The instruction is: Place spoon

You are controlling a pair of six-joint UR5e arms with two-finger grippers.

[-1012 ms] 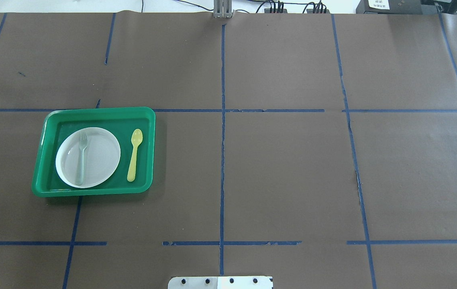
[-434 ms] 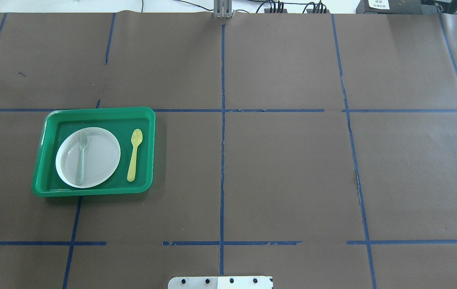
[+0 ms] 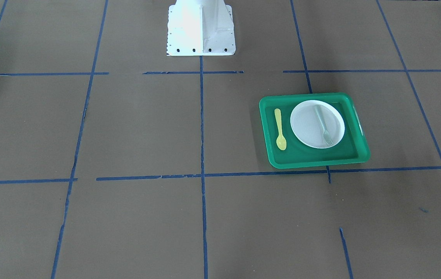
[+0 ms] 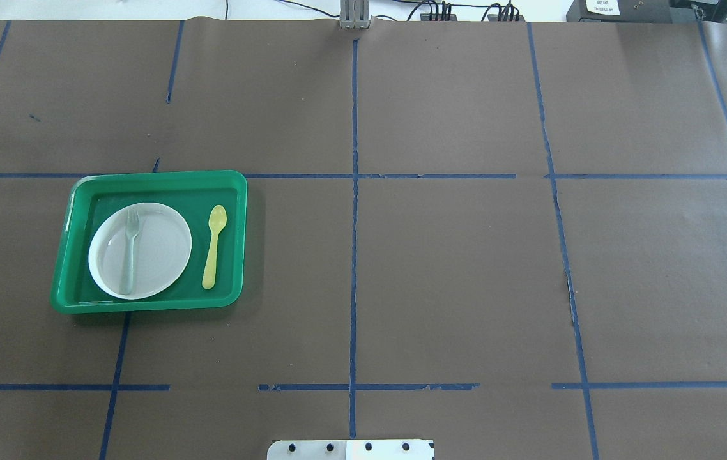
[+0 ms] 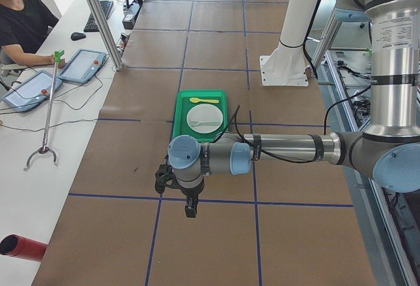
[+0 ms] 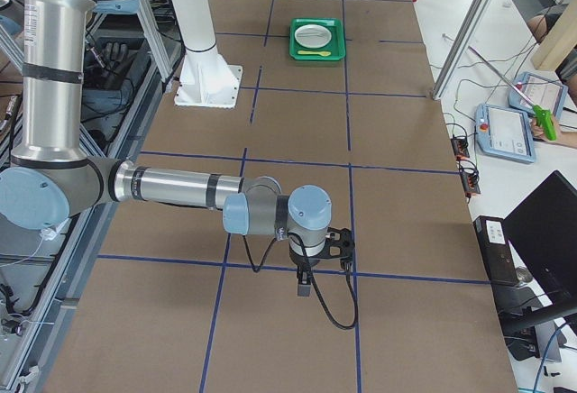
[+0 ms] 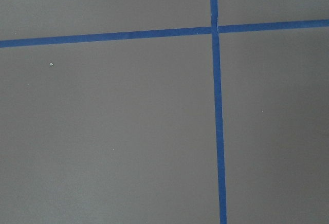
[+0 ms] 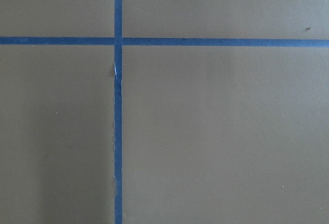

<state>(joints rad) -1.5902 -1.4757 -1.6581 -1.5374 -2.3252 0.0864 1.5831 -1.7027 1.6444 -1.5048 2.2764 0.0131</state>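
Green tray [image 4: 159,181] on table [image 4: 466,268], toward left edge. White plate [image 4: 159,249] inside tray, in its left part. Grey-green fork [image 4: 130,252] flat on plate, tines toward far edge. Blue tape grid [image 4: 353,255] across table.

Brown table [image 4: 453,275], blue tape grid [image 4: 354,255], green tray [image 4: 159,180] on left half, white mount [image 4: 351,450]

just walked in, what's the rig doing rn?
Nothing is being handled right now. The pale-yellow spoon lies in the green tray, beside the white plate and not on it; the grey-green fork lies on the plate. The left pincer and right pincer hang over opposite ends of the table, clear of the tray. Open or shut can't be told.
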